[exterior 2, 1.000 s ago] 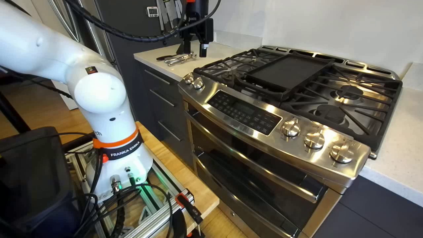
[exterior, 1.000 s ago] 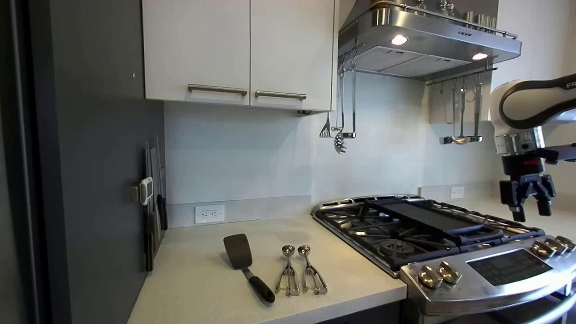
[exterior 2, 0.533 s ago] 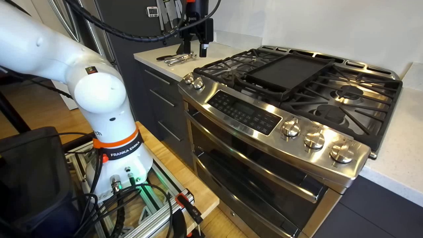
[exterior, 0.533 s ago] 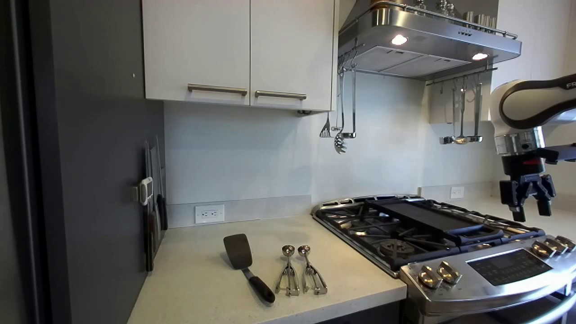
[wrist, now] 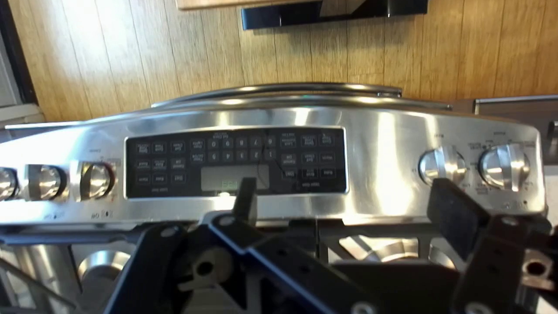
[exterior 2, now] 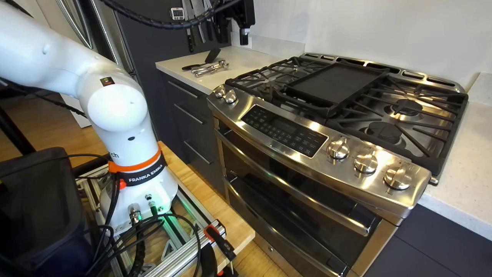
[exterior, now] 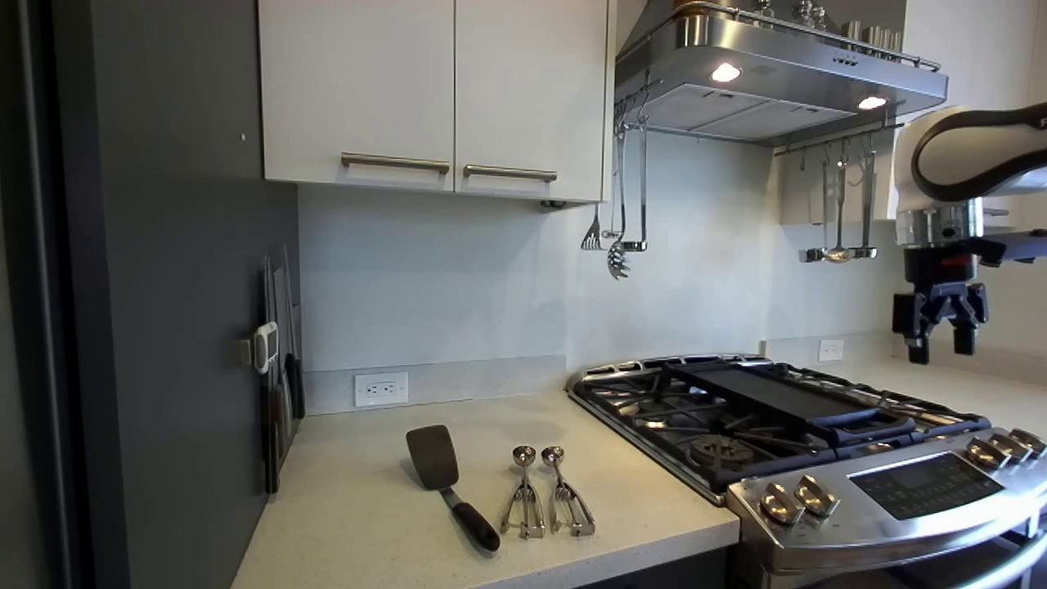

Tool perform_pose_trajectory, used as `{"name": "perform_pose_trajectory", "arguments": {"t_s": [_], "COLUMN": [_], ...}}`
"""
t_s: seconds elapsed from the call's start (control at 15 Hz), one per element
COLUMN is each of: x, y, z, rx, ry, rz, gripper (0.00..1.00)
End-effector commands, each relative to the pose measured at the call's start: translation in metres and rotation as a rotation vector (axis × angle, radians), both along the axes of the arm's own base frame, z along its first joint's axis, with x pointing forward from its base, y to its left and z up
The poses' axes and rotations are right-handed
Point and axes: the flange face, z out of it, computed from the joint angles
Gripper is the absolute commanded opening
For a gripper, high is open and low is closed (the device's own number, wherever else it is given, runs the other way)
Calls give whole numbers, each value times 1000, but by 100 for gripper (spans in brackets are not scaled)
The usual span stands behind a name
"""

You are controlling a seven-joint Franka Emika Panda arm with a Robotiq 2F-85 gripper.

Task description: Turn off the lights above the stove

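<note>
The steel range hood (exterior: 810,53) hangs above the stove (exterior 2: 284,125) in an exterior view. Two round lights under it, a nearer-left one (exterior: 725,73) and a right one (exterior: 872,103), are both lit. A small row of hood controls (exterior: 846,60) sits on its front edge. My gripper (exterior: 942,348) is open, empty and points down, well below and right of the hood. In the wrist view the open jaws (wrist: 344,196) show above the stove front, apart from it. The hood is out of view in the wrist view.
Utensils (exterior: 838,209) hang from rails under the hood. A griddle (exterior 2: 338,82) lies on the burner grates. Stove knobs (exterior: 797,499) line the front panel. A spatula (exterior: 433,458) and two scoops (exterior: 540,495) lie on the counter (exterior: 352,507). White cabinets (exterior: 360,90) hang left of the hood.
My gripper has risen and shifted slightly left in an exterior view during the last half second. It stays open. The hood lights stay lit.
</note>
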Motion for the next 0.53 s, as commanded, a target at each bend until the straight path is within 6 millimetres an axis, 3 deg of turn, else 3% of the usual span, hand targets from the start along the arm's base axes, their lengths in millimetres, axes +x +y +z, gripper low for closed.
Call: {"name": "perform_pose_trajectory", "arguments": {"t_s": [0.0, 0.47], "x": [-2, -9], "y": [5, 11], "z": [73, 219], "rx": [-21, -61], "ry": [-195, -648], "rz": [48, 121], "gripper": [100, 100]}}
